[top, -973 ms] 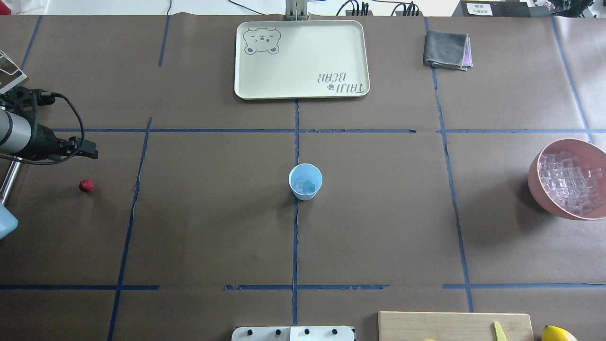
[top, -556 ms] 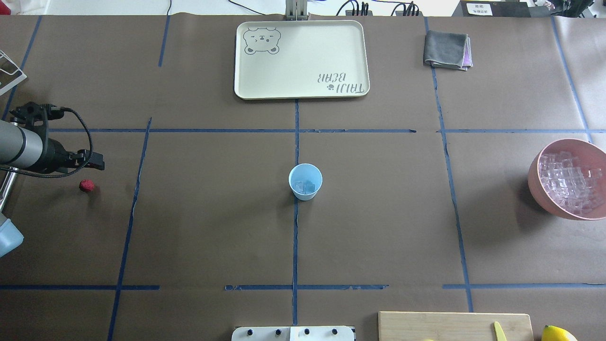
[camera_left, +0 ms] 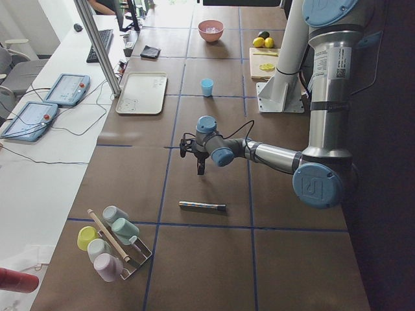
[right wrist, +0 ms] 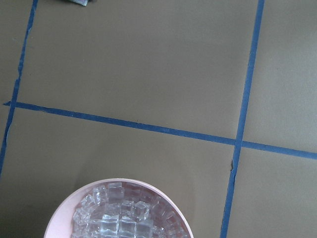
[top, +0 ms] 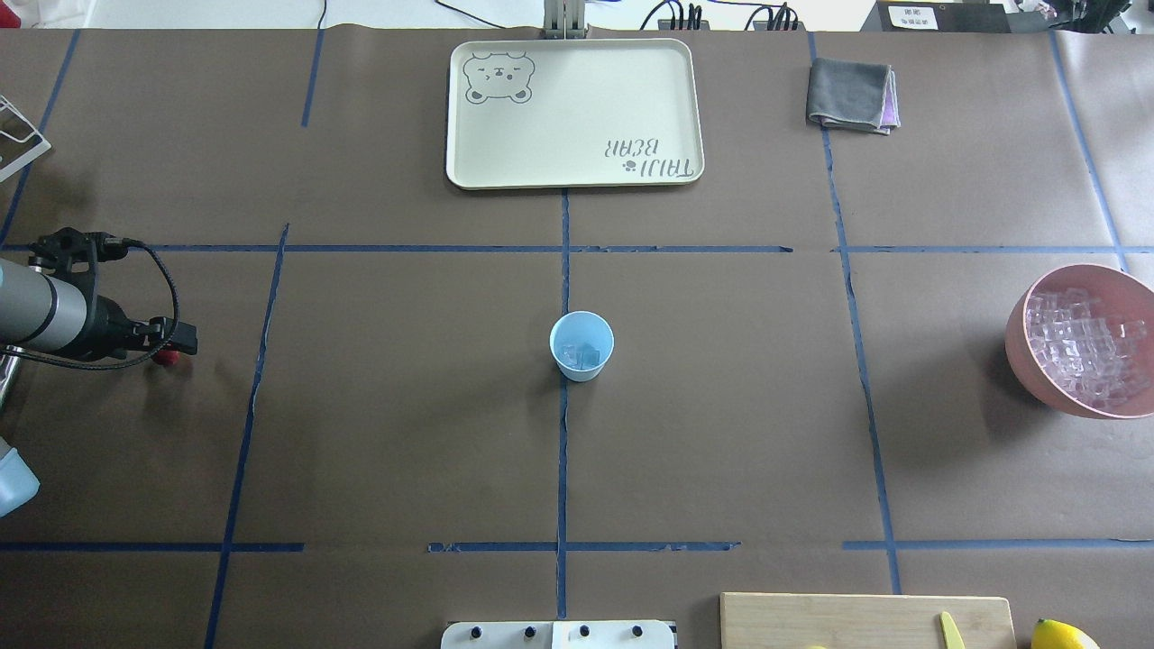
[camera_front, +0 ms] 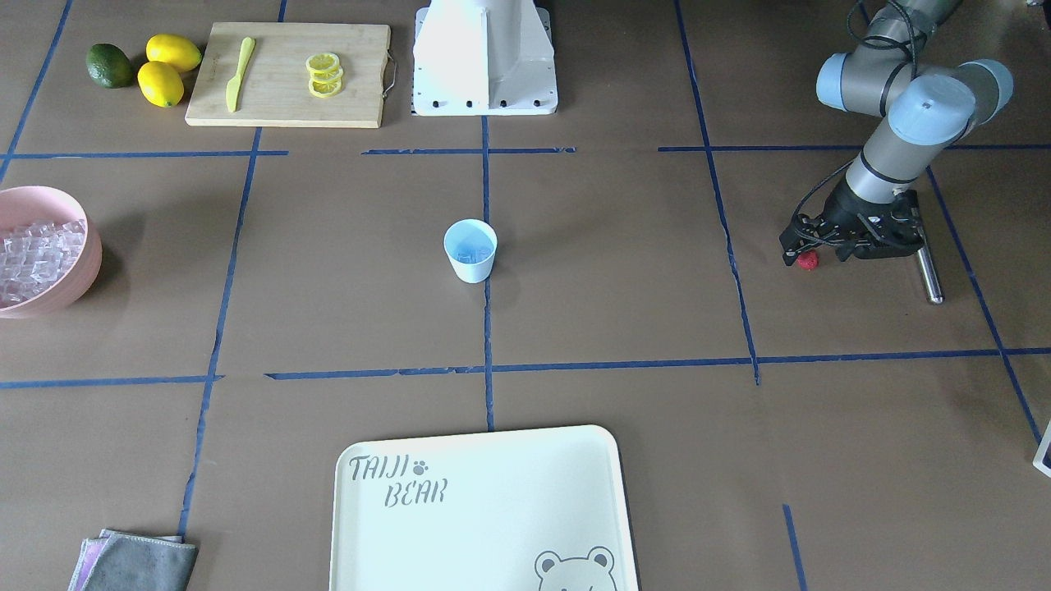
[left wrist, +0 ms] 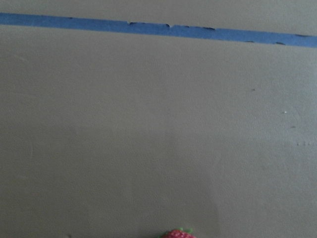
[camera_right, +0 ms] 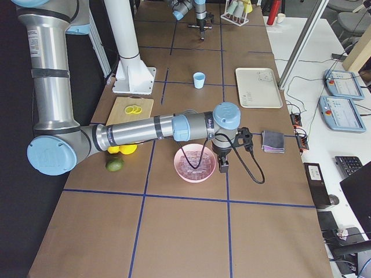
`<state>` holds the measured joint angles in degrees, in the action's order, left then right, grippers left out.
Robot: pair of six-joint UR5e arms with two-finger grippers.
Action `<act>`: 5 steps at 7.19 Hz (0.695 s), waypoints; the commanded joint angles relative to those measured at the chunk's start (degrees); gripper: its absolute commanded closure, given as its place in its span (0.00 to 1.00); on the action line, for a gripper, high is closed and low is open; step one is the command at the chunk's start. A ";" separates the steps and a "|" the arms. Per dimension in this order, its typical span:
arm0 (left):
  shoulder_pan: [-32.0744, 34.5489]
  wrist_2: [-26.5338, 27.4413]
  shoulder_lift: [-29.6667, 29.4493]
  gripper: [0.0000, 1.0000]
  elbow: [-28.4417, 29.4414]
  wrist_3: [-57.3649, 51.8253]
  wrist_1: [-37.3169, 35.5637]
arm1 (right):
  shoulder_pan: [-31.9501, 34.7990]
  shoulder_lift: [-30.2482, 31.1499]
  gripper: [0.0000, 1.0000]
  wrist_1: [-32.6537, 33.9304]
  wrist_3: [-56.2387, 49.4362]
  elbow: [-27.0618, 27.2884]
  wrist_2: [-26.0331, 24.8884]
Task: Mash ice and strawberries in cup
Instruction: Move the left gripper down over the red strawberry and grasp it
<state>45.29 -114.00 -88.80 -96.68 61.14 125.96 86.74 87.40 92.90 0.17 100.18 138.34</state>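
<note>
Left end effector (camera_front: 801,249) hangs over the half-hidden strawberry (camera_front: 810,262), perhaps touching it; it is open.

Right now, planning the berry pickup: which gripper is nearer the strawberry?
Left. The left gripper hangs right at the strawberry; the right gripper is far off at the opposite end, by the pink bowl.

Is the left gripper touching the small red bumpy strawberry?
Cannot tell. In the front-facing view the left gripper hangs right over the small red bumpy strawberry, partly hiding it; no view shows contact or a gap plainly.
</note>
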 commanded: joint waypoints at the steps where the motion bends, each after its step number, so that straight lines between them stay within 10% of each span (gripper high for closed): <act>1: -0.12 0.00 -0.40 0.07 0.35 0.03 -0.01 | 0.00 -0.12 0.01 0.00 0.01 0.01 0.00; 3: -0.20 0.00 -0.50 0.32 0.62 0.03 -0.01 | 0.00 -0.21 0.01 0.00 0.01 0.01 0.00; 5: -0.12 0.00 -0.50 0.81 0.53 -0.32 -0.10 | 0.00 -0.38 0.01 0.00 0.01 0.10 0.00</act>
<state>45.11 -113.99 -89.29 -96.12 60.97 125.89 86.75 87.12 92.90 0.18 100.22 138.34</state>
